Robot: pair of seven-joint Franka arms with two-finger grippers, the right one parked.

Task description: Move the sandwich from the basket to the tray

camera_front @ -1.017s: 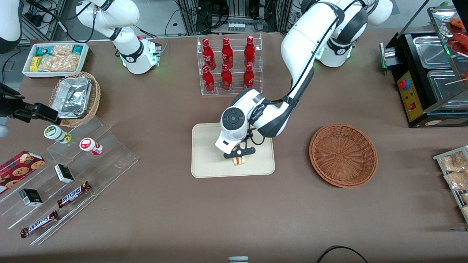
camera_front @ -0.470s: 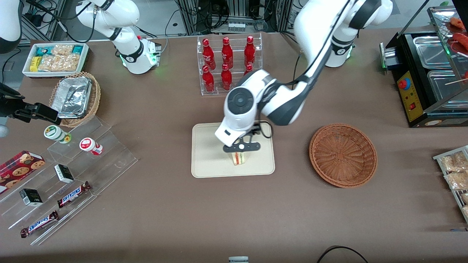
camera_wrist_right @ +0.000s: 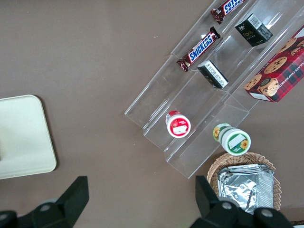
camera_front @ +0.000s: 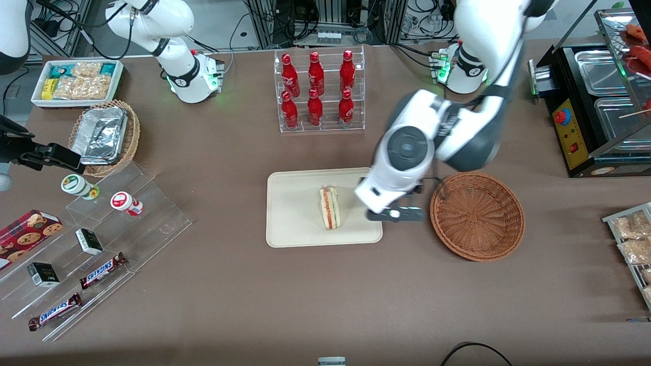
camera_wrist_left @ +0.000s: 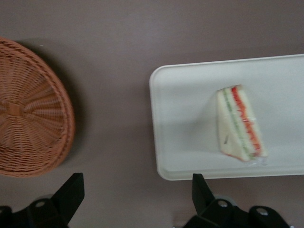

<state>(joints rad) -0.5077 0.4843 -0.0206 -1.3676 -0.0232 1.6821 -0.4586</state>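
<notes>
The sandwich point(camera_front: 329, 207) lies on the cream tray point(camera_front: 290, 218), its pink-red and green filling edge showing; it also shows in the left wrist view point(camera_wrist_left: 239, 124) on the tray point(camera_wrist_left: 185, 118). The reddish-brown round basket point(camera_front: 477, 216) stands beside the tray toward the working arm's end and holds nothing; it also shows in the left wrist view point(camera_wrist_left: 28, 128). My left gripper point(camera_front: 395, 214) hangs open and empty above the table between the tray's edge and the basket, apart from the sandwich; its fingers point(camera_wrist_left: 71, 192) stand wide apart.
A clear rack of red bottles point(camera_front: 318, 91) stands farther from the front camera than the tray. A tan basket with foil trays point(camera_front: 104, 136), a white snack box point(camera_front: 76, 81) and clear stepped shelves with snacks point(camera_front: 91, 244) lie toward the parked arm's end. A black food warmer point(camera_front: 595, 101) stands toward the working arm's end.
My left gripper let go of the sandwich, rose, and moved sideways off the tray toward the basket. The sandwich stays on the tray.
</notes>
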